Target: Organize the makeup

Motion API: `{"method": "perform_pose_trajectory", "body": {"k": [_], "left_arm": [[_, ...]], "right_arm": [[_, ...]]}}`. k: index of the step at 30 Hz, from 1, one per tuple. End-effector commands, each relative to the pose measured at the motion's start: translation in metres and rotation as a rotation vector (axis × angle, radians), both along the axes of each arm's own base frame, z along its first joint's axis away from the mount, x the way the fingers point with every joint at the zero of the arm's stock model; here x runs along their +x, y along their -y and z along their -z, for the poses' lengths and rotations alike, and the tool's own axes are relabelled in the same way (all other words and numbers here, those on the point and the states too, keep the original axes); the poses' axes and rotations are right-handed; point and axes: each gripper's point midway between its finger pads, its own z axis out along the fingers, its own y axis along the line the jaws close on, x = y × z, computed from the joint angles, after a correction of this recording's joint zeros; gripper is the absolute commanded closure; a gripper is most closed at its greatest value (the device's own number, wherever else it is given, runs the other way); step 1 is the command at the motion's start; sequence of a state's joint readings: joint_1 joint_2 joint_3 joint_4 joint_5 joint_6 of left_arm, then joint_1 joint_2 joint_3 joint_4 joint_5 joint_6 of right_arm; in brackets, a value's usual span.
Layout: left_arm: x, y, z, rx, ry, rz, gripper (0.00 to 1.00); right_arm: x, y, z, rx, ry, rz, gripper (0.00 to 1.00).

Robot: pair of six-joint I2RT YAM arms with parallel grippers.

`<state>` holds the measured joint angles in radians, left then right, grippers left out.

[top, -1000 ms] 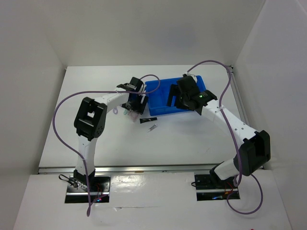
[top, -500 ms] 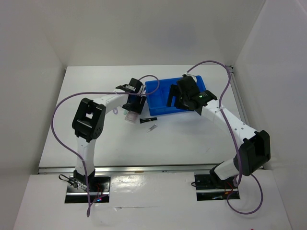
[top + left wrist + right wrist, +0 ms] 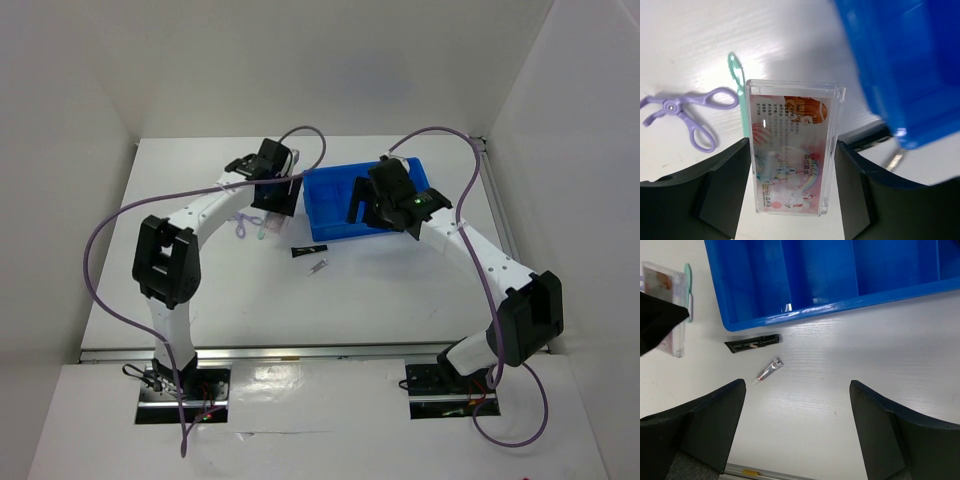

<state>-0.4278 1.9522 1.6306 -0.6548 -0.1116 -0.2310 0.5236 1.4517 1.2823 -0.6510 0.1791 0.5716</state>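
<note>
**Sorting barely begun, first case in hand**

Top view: the blue divided plastic bin [image 3: 335,228] sat far-centre. A slim black tube [image 3: 308,250] and a tiny silver stick [image 3: 318,267] lay loose just near of it.

Left wrist: the left gripper [image 3: 791,146] clamped the clear pinkish flat case [image 3: 792,155] by its long sides, just left of the bin.

Right wrist: the right gripper [image 3: 796,385] gaped wide, holding nothing. The compartments in view held no makeup, so nearly everything seemed left to do.

The clear flat case [image 3: 792,150] is glossy transparent plastic over a printed paper insert (its edges catch the light); the blue bin [image 3: 830,275] is smooth, shiny plastic; the slim black tube [image 3: 752,343] has a sheen; the tiny silver stick [image 3: 769,369] looks metallic; the white table [image 3: 840,365] is matt and faintly grained.
</note>
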Motion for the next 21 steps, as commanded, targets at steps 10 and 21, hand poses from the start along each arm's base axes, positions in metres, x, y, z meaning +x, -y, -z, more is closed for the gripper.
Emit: {"method": "perform_pose_trajectory", "body": {"k": [10, 21], "left_arm": [[0.054, 0.082, -0.119, -0.460, 0.104, -0.164, 0.68], [0.085, 0.118, -0.082, -0.505, 0.095, -0.322, 0.65]], "right_arm": [[0.000, 0.017, -0.019, -0.026, 0.073, 0.072, 0.08], [-0.020, 0.053, -0.038, -0.033, 0.102, 0.174, 0.08]]}}
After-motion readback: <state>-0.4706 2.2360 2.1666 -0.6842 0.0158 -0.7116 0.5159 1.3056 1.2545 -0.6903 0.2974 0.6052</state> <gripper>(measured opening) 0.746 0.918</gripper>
